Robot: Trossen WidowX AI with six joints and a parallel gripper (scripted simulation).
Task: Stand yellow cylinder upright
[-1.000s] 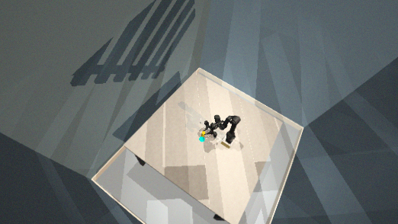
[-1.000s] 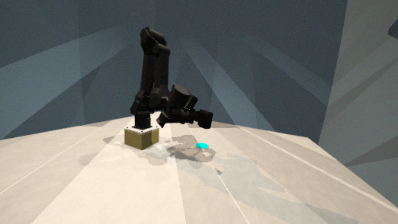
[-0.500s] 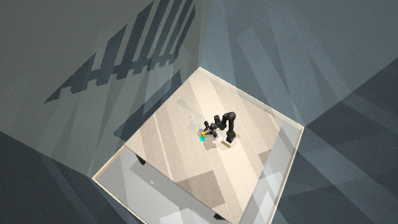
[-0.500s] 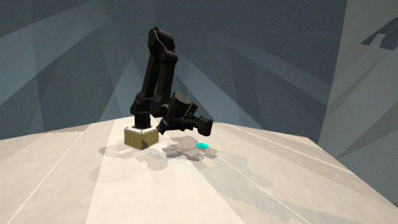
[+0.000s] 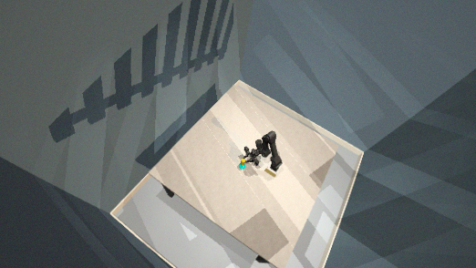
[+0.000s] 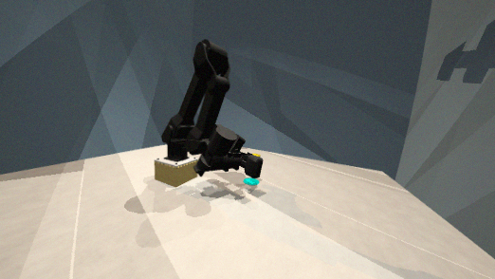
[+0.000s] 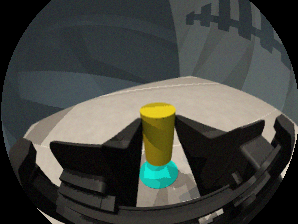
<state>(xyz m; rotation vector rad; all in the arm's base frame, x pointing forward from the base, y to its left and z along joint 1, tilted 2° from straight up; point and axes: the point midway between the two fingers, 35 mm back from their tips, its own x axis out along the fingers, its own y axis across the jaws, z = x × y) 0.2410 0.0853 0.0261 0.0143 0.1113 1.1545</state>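
Observation:
The yellow tall cylinder (image 5: 243,160) (image 6: 256,155) (image 7: 158,137) is upright between the fingers of my gripper (image 7: 158,120), which is shut on it. In the exterior view the gripper (image 6: 255,166) hides most of the cylinder, and only its yellow top edge shows. The cyan circle (image 5: 242,167) (image 6: 251,181) (image 7: 158,179) lies on the table directly below. In the exterior view the fingers are a little above the circle. In the wrist view the cylinder's lower end overlaps the circle's far part; a small gap beneath it cannot be judged exactly.
The arm's base stands on a tan block (image 5: 270,172) (image 6: 174,174) to the left of the gripper in the exterior view. The pale table top (image 5: 196,159) (image 6: 119,247) bears shadows of the arm and light stripes. No other loose objects show near the circle.

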